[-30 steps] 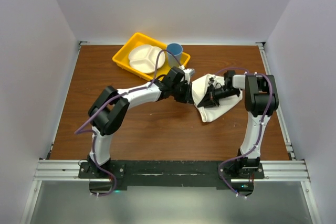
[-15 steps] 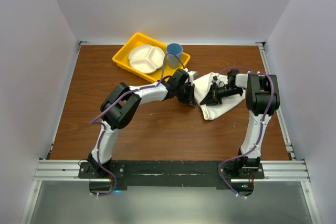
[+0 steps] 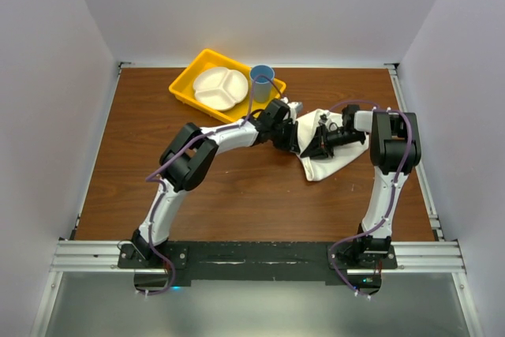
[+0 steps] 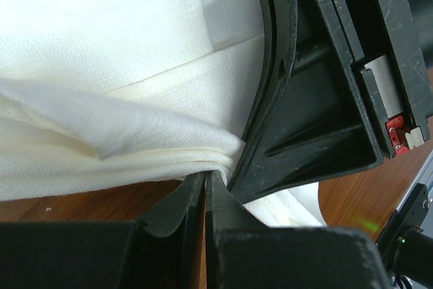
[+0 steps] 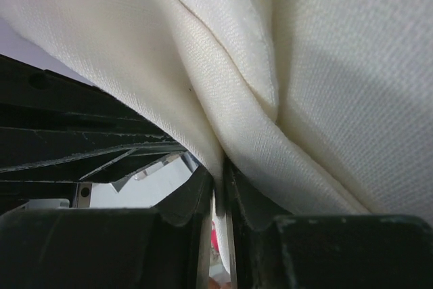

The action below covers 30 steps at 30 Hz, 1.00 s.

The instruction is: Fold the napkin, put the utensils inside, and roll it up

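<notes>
Pinched from both sides: white napkin (image 3: 323,165), thin and bunched.
Gathered into layered, creased folds, clamped tight by left gripper (image 4: 205,182) and right gripper (image 5: 220,186).

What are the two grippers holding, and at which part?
Both hold the napkin. The left gripper pinches a layered, folded edge. The right gripper pinches a fold of the cloth.

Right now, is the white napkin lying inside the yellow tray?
No, the napkin lies on the brown table, to the right of the yellow tray.
</notes>
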### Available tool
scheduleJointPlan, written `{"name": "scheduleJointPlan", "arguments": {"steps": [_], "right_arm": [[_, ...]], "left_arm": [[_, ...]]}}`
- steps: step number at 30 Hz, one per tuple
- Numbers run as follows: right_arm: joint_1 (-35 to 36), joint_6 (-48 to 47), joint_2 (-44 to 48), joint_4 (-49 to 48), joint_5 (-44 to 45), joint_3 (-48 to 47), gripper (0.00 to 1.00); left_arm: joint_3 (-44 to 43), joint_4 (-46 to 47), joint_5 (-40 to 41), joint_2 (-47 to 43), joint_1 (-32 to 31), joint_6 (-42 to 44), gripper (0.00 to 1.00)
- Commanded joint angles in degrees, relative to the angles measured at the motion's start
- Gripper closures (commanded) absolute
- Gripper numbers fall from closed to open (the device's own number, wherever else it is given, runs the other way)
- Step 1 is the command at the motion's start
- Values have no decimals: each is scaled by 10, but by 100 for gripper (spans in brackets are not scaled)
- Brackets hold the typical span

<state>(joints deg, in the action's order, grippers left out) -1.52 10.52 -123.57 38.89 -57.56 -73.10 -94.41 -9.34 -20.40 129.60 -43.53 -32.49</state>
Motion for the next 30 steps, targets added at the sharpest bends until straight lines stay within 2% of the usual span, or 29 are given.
{"name": "scheduleJointPlan", "arguments": {"steps": [1, 9, 21, 27, 30], "right_arm": [[-5, -7, 16, 21, 103, 2, 80], [-6, -10, 60, 46, 144, -7, 64], [-3, -26, 102, 111, 218, -71, 48], [4, -41, 134, 133, 277, -93, 43], [29, -57, 167, 131, 356, -87, 40]], "left_arm": [[-36, 4, -3, 11, -1, -2, 92], [-62, 6, -10, 24, -1, -9, 92], [-93, 9, -22, 50, -1, -20, 93], [-97, 13, -29, 52, -1, -26, 93], [-93, 18, -35, 52, -1, -32, 93]]}}
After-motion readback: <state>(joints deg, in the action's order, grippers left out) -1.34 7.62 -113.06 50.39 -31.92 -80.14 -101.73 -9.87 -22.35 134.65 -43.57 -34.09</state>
